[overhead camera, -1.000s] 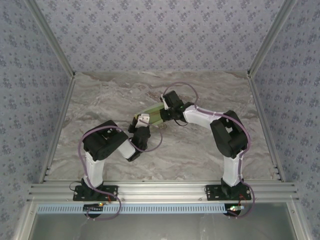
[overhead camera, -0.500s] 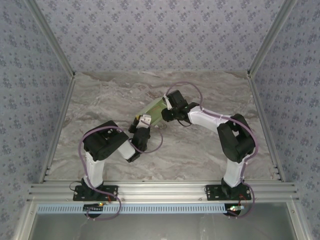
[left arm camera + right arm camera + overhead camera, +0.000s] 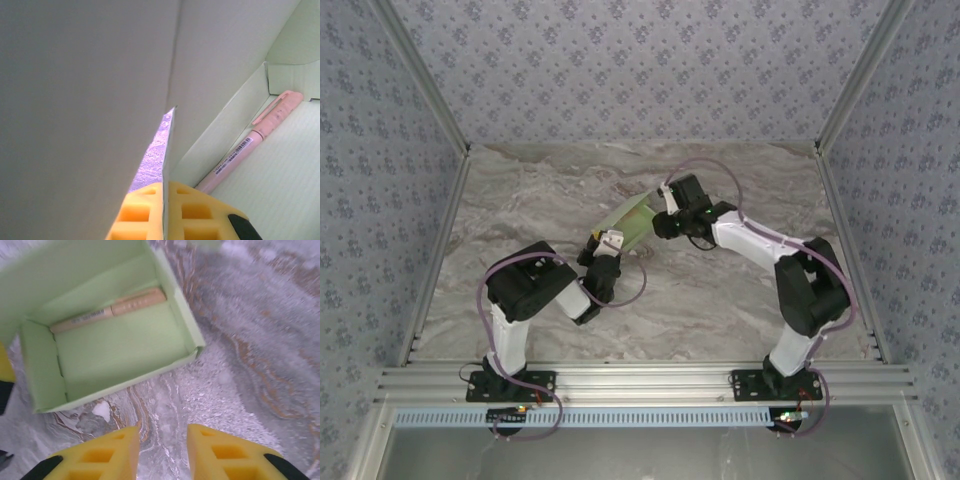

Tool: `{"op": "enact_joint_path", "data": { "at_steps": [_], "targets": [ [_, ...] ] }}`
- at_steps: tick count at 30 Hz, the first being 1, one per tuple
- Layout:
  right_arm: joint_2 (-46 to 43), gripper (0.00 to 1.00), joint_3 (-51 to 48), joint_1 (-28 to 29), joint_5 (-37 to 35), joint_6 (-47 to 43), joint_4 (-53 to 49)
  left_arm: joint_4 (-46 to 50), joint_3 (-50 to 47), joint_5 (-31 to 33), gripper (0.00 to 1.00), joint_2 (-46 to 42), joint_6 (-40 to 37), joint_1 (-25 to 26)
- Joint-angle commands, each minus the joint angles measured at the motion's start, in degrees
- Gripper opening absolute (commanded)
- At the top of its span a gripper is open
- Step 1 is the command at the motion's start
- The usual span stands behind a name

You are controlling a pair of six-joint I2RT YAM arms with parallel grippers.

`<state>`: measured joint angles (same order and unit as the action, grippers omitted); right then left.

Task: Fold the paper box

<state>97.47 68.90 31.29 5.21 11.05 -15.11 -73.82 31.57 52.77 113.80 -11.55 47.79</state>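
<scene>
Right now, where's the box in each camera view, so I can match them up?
Top external: box just above the picture's centre, a small pale green shape.
Left wrist: box wall very close, across the top and left.
Right wrist: box upper left, open side toward the camera.
Shared landmark: the pen lying inside along one wall, in both wrist views.

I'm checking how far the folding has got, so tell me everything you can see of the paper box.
The paper box is pale green thin card, folded into a shallow open tray with four upright walls and tucked corner tabs. It lies on the marble table, near its middle. A broad flap stands up from one long side; the left gripper has its jaws shut on that flap's edge. A pink pen lies inside, along the wall under the flap.
</scene>
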Motion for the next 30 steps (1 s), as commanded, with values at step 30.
{"op": "enact_joint_path", "data": {
  "at_steps": [30],
  "targets": [
    [21.54,0.55,35.92,5.45,-12.9,-12.91,-23.26,6.9,0.2,-1.1,0.03,0.04,1.15,0.89]
  ]
}}
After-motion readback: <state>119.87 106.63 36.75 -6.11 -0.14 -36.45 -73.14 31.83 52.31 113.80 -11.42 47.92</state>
